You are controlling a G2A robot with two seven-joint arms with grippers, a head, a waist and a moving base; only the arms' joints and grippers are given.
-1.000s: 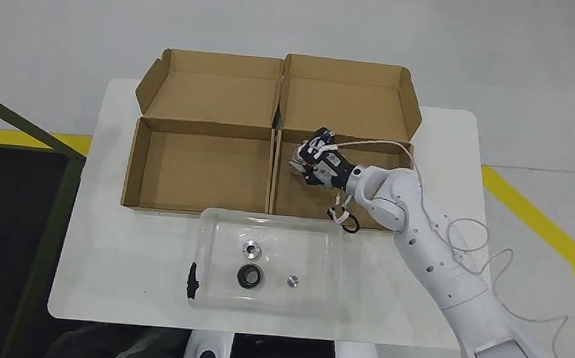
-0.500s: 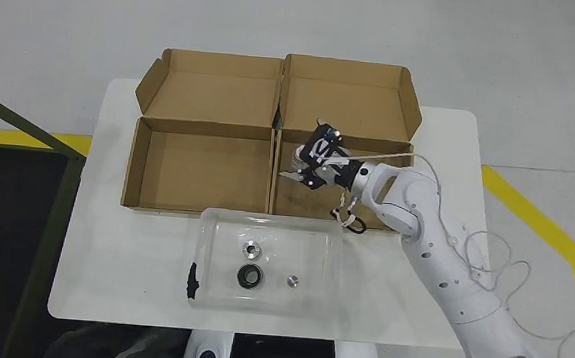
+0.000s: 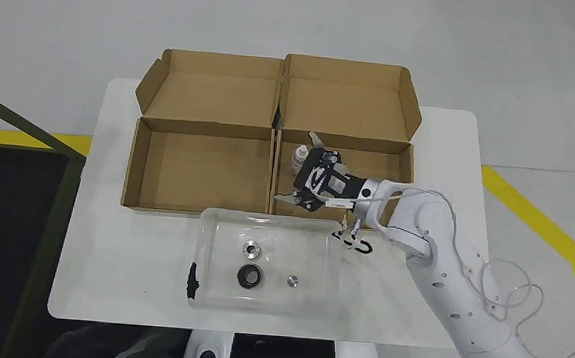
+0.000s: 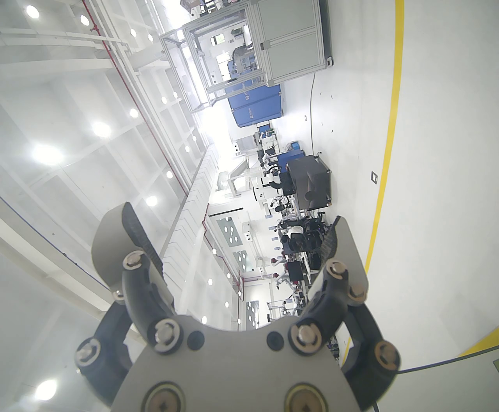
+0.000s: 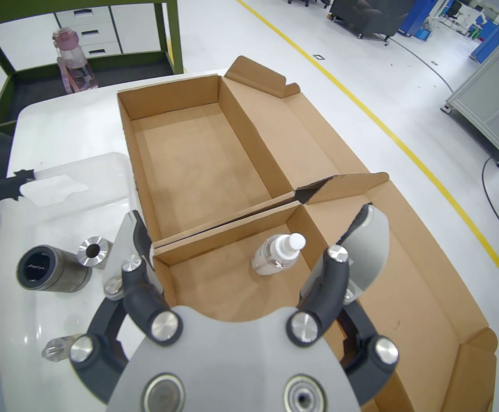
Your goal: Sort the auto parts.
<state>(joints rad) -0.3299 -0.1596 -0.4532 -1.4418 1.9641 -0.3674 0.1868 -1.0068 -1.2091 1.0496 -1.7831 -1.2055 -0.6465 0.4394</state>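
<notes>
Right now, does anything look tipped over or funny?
No: the small clear bottle stands upright in one cardboard box, near a corner. The metal parts sit in the clear tray; nothing looks spilled.

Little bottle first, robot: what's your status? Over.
Right end effector open over the right cardboard box. Left end effector open, pointing at the room. Small bottle standing in that box, not gripped. Three metal parts in clear tray; nothing blocking.

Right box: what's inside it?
One small clear bottle near the wall shared with the left box. The right gripper hides part of the right box's floor.
</notes>
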